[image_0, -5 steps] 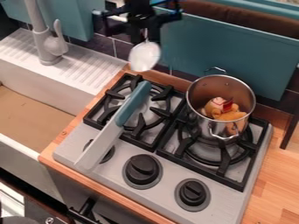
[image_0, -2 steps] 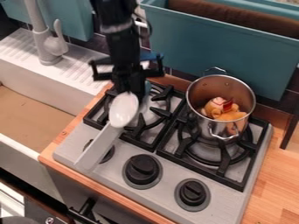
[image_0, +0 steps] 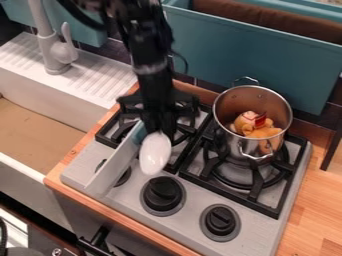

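"So, what has the end effector [image_0: 159, 125] got?"
"A white spoon [image_0: 155, 153], pinched tight, its bowl hanging above the stove [image_0: 190, 200], near the middle knob [image_0: 163, 193]."
"And beside it?"
"A knife [image_0: 112, 170] slants just beside the spoon, over the stove's left side. The metal pot [image_0: 252, 115] sits on the right burner, with an orange toy [image_0: 262, 131] inside."

This is a kitchen. There is a grey stove [image_0: 194, 200] with black round knobs [image_0: 163, 194] and black bars [image_0: 227, 194] on top. A shiny metal pot [image_0: 234, 146] sits on the stove. Next to the stove is a white sink [image_0: 33, 131] with a tall tap [image_0: 55, 54]. A wooden bench [image_0: 314, 200] goes around the stove.
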You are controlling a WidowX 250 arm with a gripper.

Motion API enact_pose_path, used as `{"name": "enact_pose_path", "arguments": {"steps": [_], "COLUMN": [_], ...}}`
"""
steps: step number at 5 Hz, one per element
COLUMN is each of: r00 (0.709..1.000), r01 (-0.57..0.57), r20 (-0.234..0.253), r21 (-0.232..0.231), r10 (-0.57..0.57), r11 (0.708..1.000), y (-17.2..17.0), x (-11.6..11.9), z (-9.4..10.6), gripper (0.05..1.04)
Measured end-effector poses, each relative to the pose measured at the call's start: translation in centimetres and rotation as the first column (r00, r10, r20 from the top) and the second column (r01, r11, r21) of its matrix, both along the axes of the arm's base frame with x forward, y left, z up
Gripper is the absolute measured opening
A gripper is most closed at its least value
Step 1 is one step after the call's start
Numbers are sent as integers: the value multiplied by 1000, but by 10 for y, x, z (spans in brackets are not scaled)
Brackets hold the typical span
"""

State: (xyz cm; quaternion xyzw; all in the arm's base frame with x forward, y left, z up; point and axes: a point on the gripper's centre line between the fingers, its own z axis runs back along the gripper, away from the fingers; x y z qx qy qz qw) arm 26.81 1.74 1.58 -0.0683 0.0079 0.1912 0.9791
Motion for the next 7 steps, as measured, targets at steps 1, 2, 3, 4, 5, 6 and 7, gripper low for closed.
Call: {"name": "enact_pose_path", "arguments": {"steps": [1,2,3,4,5,6,7], "r00": [1000,999,999,999,995,989,971], "r01": [-4,-2,-16,-50,-100,-144,-236], "r20": [17,32,33,21,17,-7,1], "r21": [30,49,53,60,76,93,132], "r10": [3,1,14,49,99,145,238], "r11": [1000,999,998,997,992,985,963], "y": [-10,-13,-14,-15,-16,-14,-8], "x": [-6,-7,-8,-10,-6,-7,-2], "z": [-11,-15,-17,-17,-14,-11,0], "gripper": [113,113,113,152,362,627,915]}}
